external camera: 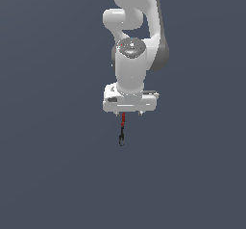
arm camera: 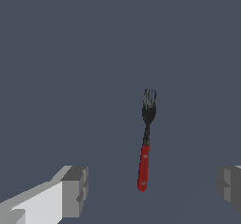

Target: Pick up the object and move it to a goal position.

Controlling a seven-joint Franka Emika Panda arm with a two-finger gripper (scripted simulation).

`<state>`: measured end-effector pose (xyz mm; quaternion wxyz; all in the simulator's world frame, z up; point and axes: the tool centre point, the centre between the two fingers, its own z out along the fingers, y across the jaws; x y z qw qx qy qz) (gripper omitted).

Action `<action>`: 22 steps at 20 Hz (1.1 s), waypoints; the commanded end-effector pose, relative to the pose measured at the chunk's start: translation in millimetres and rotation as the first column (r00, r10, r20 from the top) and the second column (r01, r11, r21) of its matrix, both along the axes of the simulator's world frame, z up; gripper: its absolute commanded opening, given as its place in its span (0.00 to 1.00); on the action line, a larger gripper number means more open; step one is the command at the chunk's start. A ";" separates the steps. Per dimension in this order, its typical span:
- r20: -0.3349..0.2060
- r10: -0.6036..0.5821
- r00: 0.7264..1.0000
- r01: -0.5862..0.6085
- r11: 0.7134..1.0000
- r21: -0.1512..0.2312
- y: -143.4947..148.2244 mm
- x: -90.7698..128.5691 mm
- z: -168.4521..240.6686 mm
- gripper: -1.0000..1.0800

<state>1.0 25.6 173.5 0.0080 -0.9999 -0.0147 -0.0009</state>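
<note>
1. Hanging over a plain grey surface, the white gripper (external camera: 129, 113) points straight down; the wrist view shows its two grey fingers (arm camera: 75, 191) spread wide with a fork between them.
2. Object (arm camera: 146, 140): a fork, red handle at one end, black neck and tines at the other. The wrist view shows it lying between the two fingers, closer to neither by much, touching neither. In the exterior view it shows as a thin red-and-black sliver (external camera: 122, 129) just below the gripper; whether it rests flat on the surface I judge likely, not certain.
3. Handling, by judgement: light, rigid, very slender, so it will neither sag nor crush, but may pivot or slip if pinched off-centre.
4. Best hold: the red handle, thicker and rounder than the neck; avoid the tines.
5. Count: one fork, one gripper, two fingers. No goal marker visible.
</note>
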 end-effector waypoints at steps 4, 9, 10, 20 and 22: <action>0.001 -0.007 1.000 0.007 1.000 0.004 -0.5 0.7 0.7 0.96; 0.008 -0.043 0.999 0.043 0.999 0.026 -2.7 4.2 6.7 0.96; 0.009 -0.048 0.999 0.048 0.998 0.030 -2.9 4.7 8.3 0.96; 0.009 -0.056 0.998 0.056 0.998 0.028 -5.2 4.0 -1.8 0.96; 0.008 -0.061 0.998 0.061 0.998 0.025 -7.2 3.0 -11.3 0.96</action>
